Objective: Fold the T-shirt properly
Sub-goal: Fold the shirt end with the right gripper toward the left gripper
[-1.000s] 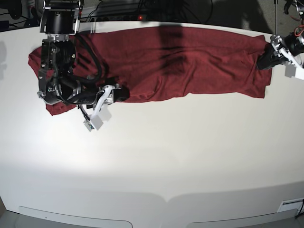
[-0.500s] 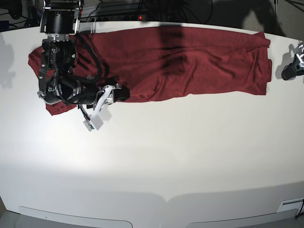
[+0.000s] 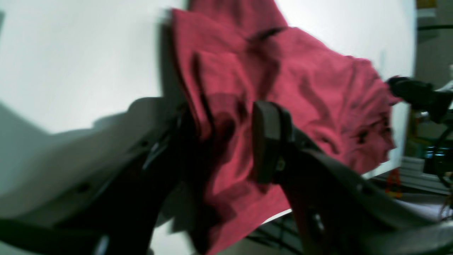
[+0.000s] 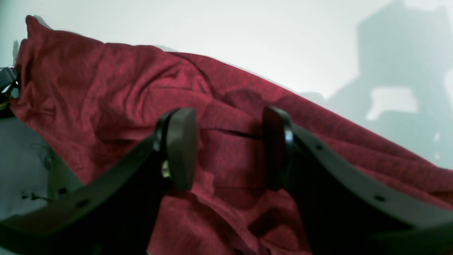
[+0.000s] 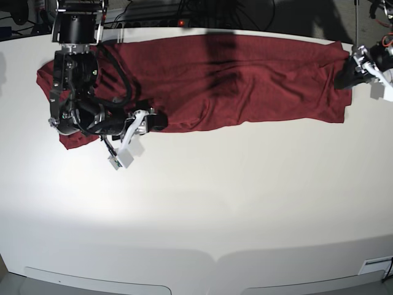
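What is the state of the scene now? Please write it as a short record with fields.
cloth: dark red shirt, spread long across the far side of the table
left pincer: open, over the shirt's end
right pincer: open, cloth seen between the jaws, no grip visible
fold: not finished, wrinkles remain

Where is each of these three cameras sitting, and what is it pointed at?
Base: high above the white table, looking down on the whole T-shirt; both arms show, the right claw at the picture's left.
Left wrist: rides behind the left claw, facing the shirt's bunched end by the table edge; both fingers show.
Right wrist: rides behind the right claw, low over the cloth; both fingers show.
Shared: the T-shirt and the table.
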You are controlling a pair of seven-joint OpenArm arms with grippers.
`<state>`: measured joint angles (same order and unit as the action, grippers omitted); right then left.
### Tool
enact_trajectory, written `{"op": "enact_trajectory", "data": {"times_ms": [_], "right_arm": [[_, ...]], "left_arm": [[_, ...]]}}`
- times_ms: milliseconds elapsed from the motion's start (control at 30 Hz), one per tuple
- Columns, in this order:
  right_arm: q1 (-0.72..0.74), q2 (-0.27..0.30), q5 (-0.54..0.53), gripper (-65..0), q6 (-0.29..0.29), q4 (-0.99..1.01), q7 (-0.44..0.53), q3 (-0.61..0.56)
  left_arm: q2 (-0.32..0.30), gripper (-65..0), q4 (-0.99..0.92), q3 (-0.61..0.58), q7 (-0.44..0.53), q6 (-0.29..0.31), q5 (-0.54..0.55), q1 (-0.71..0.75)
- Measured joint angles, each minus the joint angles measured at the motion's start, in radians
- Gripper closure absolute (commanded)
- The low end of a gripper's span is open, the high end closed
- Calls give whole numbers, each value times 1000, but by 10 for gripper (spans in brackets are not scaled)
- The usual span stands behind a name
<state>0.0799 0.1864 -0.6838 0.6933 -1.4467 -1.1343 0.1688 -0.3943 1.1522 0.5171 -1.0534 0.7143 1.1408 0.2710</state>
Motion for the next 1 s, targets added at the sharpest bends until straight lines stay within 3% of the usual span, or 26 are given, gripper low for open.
{"op": "enact_trajectory", "data": {"times_ms": [233, 300, 367, 567, 700, 1000], "right_arm": [[1, 0, -2, -301, 0, 0, 0, 0], [0, 0, -2, -301, 0, 0, 0, 0], [1, -1, -3, -301, 0, 0, 0, 0], [1, -1, -3, -301, 0, 0, 0, 0], [1, 3, -23, -301, 0, 0, 0, -6], [3, -45, -58, -301, 0, -1, 18, -162]], "left_arm": [[36, -244, 4, -28, -31, 5, 25, -5], [37, -161, 4, -35, -32, 6, 21, -5], [30, 0, 7, -40, -53, 16, -18, -6], [14, 0, 7, -48, -23, 19, -18, -2], [-55, 0, -5, -48, 60, 0, -34, 6], [-179, 0, -9, -48, 229, -16, -224, 11]]}}
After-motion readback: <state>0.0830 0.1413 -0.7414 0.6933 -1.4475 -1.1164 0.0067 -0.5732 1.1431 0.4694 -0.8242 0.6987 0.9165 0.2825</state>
